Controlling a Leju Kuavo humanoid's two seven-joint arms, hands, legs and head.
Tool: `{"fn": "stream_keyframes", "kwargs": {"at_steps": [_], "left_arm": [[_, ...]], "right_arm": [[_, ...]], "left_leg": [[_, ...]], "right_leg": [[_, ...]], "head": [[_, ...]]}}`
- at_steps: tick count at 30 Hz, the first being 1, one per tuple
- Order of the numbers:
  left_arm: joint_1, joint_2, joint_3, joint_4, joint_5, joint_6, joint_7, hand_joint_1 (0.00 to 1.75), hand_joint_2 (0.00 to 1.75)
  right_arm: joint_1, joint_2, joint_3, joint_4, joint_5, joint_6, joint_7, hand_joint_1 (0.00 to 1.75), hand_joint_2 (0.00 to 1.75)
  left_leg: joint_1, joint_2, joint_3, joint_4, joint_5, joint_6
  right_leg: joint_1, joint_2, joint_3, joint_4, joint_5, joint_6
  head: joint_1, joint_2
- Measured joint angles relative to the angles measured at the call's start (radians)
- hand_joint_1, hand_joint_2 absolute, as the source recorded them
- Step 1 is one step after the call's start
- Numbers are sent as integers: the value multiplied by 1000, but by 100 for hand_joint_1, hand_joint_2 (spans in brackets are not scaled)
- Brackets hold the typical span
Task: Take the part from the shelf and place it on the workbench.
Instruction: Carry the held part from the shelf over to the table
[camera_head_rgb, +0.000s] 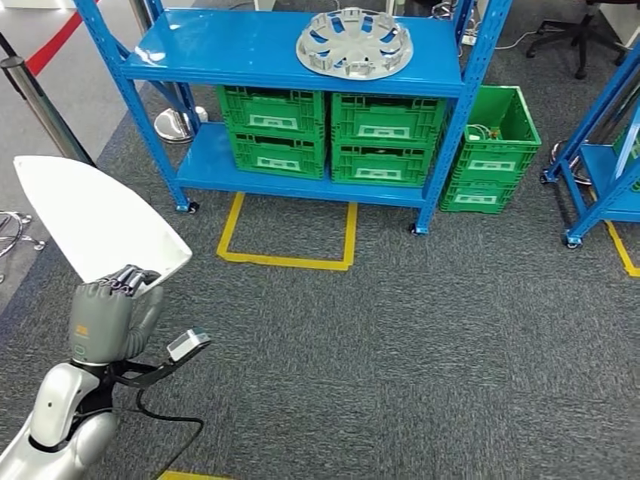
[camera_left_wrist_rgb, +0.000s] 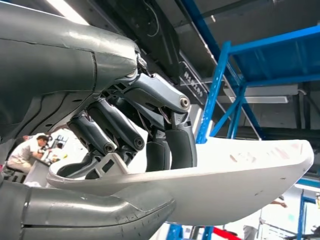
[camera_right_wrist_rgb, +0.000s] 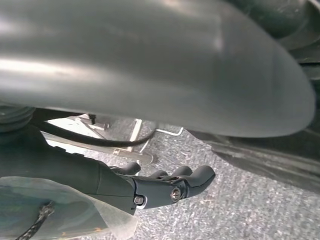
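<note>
The part (camera_head_rgb: 98, 215) is a curved white panel that tapers to a point, and it hangs at the left above the grey carpet. My left hand (camera_head_rgb: 109, 315) grips its near edge from below, with the fingers curled over the rim. In the left wrist view the dark fingers (camera_left_wrist_rgb: 173, 142) press onto the white panel (camera_left_wrist_rgb: 241, 180) from one side and the thumb presses from the other. My right hand (camera_right_wrist_rgb: 162, 186) hangs over the carpet with its dark fingers stretched out and nothing in them.
A blue shelf (camera_head_rgb: 226, 45) stands ahead with a silver hubcap (camera_head_rgb: 355, 42) on top and green crates (camera_head_rgb: 332, 135) below. Another green crate (camera_head_rgb: 494, 150) sits beside it. A second blue rack (camera_head_rgb: 604, 170) is at the right. Yellow tape (camera_head_rgb: 287, 260) marks the floor. A person (camera_left_wrist_rgb: 26, 150) sits far off.
</note>
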Motion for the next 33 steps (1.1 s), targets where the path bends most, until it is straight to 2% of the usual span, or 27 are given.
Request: {"fn": "stream_keyframes", "kwargs": {"at_steps": [1,2,4,5,6,7,8,9,10,11,12,13,14,15,16,17,19,20,21,22,24,25,26,27,30,32,33], "left_arm": [[0,1,2,0,0,0,0,175,175],[-1,1,4,0,1,0,0,175,175],[-2,3,7,0,2,0,0,175,175],[-3,3,8,0,3,-1,-1,175,175],[-3,4,8,0,5,-1,-3,175,175],[-4,4,8,0,7,-1,-4,175,175],[-3,4,9,0,10,-1,-6,175,175],[-1,4,10,0,13,-1,-8,175,175],[1,5,11,0,16,0,-10,175,175],[4,5,12,0,18,1,-12,175,175],[8,6,13,0,21,2,-15,175,175],[11,7,16,0,24,4,-18,175,175],[14,9,19,0,27,6,-20,175,175],[17,13,23,0,31,9,-23,175,175],[19,17,29,0,35,11,-26,175,175],[20,21,34,0,39,14,-29,175,175],[22,28,42,0,43,17,-35,175,175],[23,30,44,0,44,18,-39,175,175],[25,32,47,0,46,18,-42,175,175],[26,33,49,0,47,18,-45,175,175],[28,35,53,0,49,18,-48,175,175],[30,35,54,0,49,18,-50,175,175],[32,35,55,0,50,18,-50,175,175],[33,36,56,0,50,18,-51,175,175],[34,38,59,0,50,18,-51,175,175],[33,39,60,0,50,18,-53,175,175],[32,39,60,0,49,18,-54,175,175]], "right_arm": [[0,4,0,4,7,0,2,0,0],[1,7,-1,8,14,0,5,0,0],[3,10,-1,15,30,0,10,0,0],[4,11,-1,18,39,0,13,0,0],[5,12,-2,20,47,0,18,0,0],[6,13,-2,21,55,0,21,0,0],[6,13,-3,22,64,0,25,0,0],[6,13,-3,23,70,0,28,0,0],[7,14,-3,25,78,0,31,0,0],[7,15,-3,25,85,0,34,0,0],[7,15,-4,26,92,0,39,0,0],[7,16,-5,27,101,0,46,0,0],[7,18,-6,27,109,0,53,0,0],[6,19,-8,27,118,0,60,0,0],[6,21,-9,27,125,0,66,0,0],[6,23,-10,27,132,0,71,0,0],[8,25,-11,27,145,0,79,0,0],[9,26,-12,27,153,0,82,0,0],[10,27,-13,27,161,0,85,0,0],[11,27,-15,27,169,0,88,0,0],[14,27,-20,27,176,0,91,0,0],[15,27,-21,27,178,0,93,0,0],[16,28,-23,27,179,0,94,0,0],[17,28,-25,27,180,0,95,0,0],[19,31,-29,27,187,0,98,0,0],[22,32,-34,27,201,1,104,0,0],[23,32,-37,26,209,1,108,0,0]], "left_leg": [[-2,0,36,-56,-16,6],[-5,-1,52,-87,-29,13],[-7,1,39,-94,-15,28],[-5,3,26,-96,-4,36],[-3,4,11,-98,9,43],[-1,6,-5,-100,22,48],[-1,6,-22,-100,35,50],[-1,7,-38,-99,48,50],[-1,7,-53,-98,61,49],[-1,8,-69,-98,74,46],[0,9,-85,-97,86,43],[1,10,-98,-96,97,39],[0,9,-108,-94,106,34],[-1,9,-116,-90,114,29],[-2,8,-120,-85,121,23],[-2,8,-123,-81,127,17],[1,7,-127,-77,136,6],[3,7,-131,-68,127,1],[5,6,-140,-43,103,-3],[6,6,-158,4,64,-7],[6,5,-204,145,-23,-12],[5,5,-219,204,-48,-13],[5,5,-219,231,-54,-11],[4,5,-201,218,-41,-7],[-4,3,-79,23,40,16],[-11,3,-36,-57,53,28],[-12,3,-31,-71,48,27]], "right_leg": [[1,0,-7,4,9,4],[1,0,-11,6,18,9],[-1,2,-18,6,32,19],[-2,4,-30,16,19,24],[-3,5,-45,41,-15,29],[-5,7,-64,86,-66,34],[-7,7,-82,148,-119,38],[-9,7,-97,217,-156,42],[-11,7,-104,275,-169,45],[-12,7,-99,307,-155,47],[-14,6,-77,305,-128,48],[-17,6,-35,264,-101,50],[-20,6,25,192,-91,51],[-21,8,91,107,-100,52],[-22,9,139,37,-119,50],[-20,10,169,-9,-138,47],[-18,10,172,-29,-146,33],[-17,8,169,-29,-141,24],[-17,6,164,-30,-136,14],[-17,4,158,-30,-129,6],[-12,2,144,-29,-117,-2],[-10,1,139,-28,-112,-4],[-7,1,135,-27,-107,-4],[-5,2,133,-26,-104,-4],[0,4,130,-23,-99,-2],[1,3,124,-21,-95,3],[2,3,120,-18,-95,4]], "head": [[1,0],[-1,0],[-4,0],[-4,0],[-2,0],[1,0],[4,0],[5,0],[6,0],[6,0],[6,0],[6,0],[7,0],[8,0],[9,0],[9,0],[8,0],[7,0],[5,0],[4,0],[2,0],[3,0],[2,0],[3,0],[3,0],[3,0],[3,0]]}}
